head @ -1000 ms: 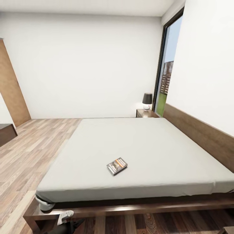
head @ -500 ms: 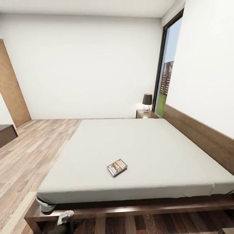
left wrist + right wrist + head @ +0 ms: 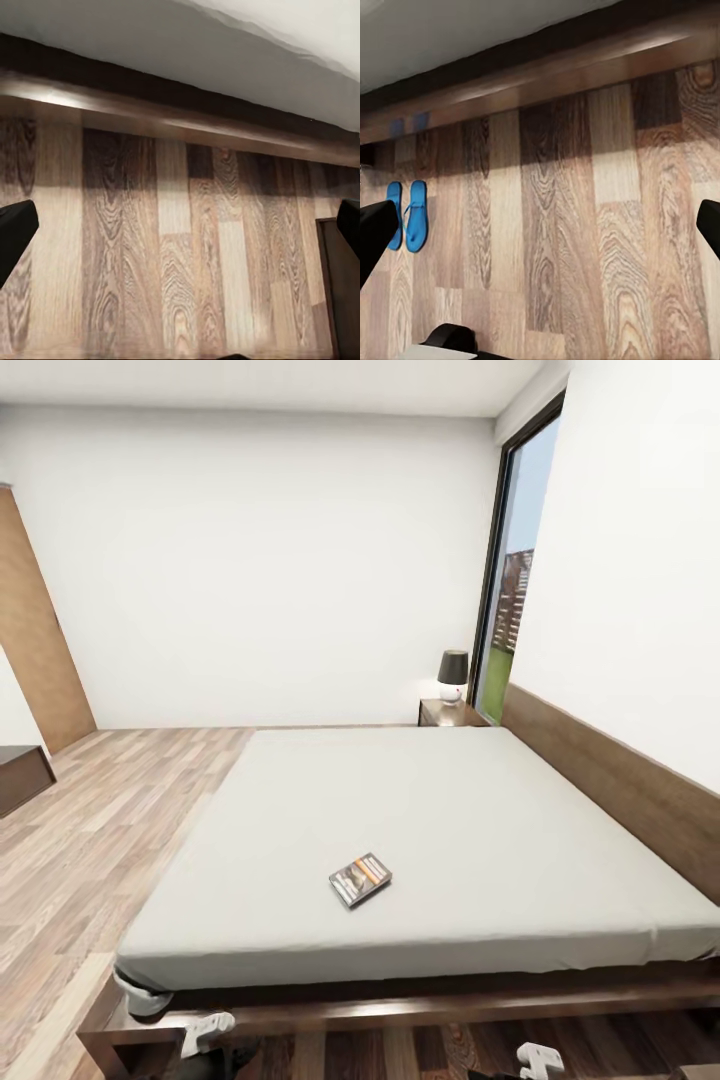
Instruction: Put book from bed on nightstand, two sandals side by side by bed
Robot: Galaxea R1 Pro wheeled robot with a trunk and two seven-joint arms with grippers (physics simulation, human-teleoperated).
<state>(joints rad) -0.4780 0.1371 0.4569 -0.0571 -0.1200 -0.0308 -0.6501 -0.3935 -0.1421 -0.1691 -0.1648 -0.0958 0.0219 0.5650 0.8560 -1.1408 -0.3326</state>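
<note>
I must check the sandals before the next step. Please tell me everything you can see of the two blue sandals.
The two sandals appear in the right wrist view as a pair of bright blue flat flip-flops with thin blue straps. They lie soles down on the wooden floor, side by side and parallel, pointing the same way, very close or just touching. They sit near the dark brown bed frame, a little away from it. Nothing holds them. Their material cannot be told.

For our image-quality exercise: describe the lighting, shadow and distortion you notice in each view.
Head view: wide-angle stretch skews the bed and the walls; the window is bright. Left wrist view: a glossy highlight on the bed frame, dark shadow beneath the mattress. Right wrist view: the sandals are sharp, and the frame shades the floor.
</note>
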